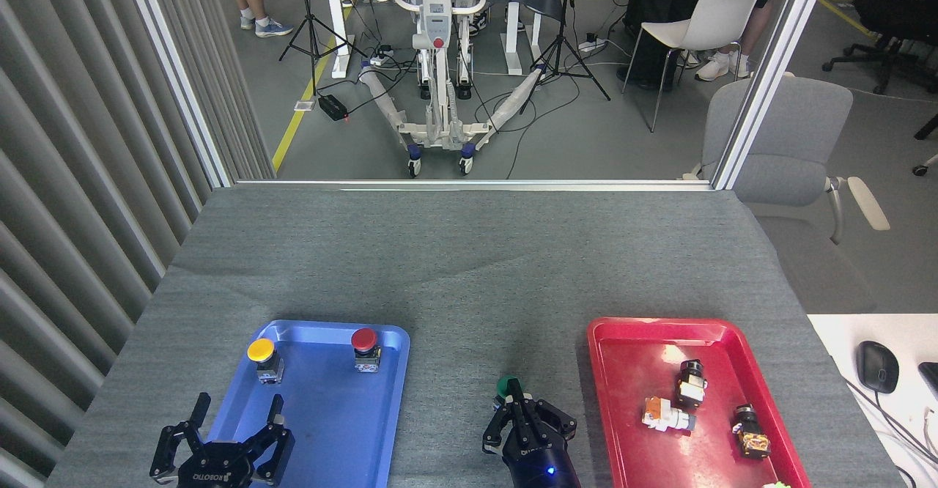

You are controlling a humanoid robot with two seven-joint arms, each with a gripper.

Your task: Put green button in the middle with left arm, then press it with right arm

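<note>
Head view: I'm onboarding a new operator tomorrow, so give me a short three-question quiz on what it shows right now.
1. True or false: the green button stands on the grey table cloth, between the blue tray and the red tray.
2. Which gripper is at the green button? A) the left gripper B) the right gripper
3. Fill in: the two buttons standing in the blue tray have a yellow cap and a ____ cap.

Key: 1 true; 2 B; 3 red.
</note>
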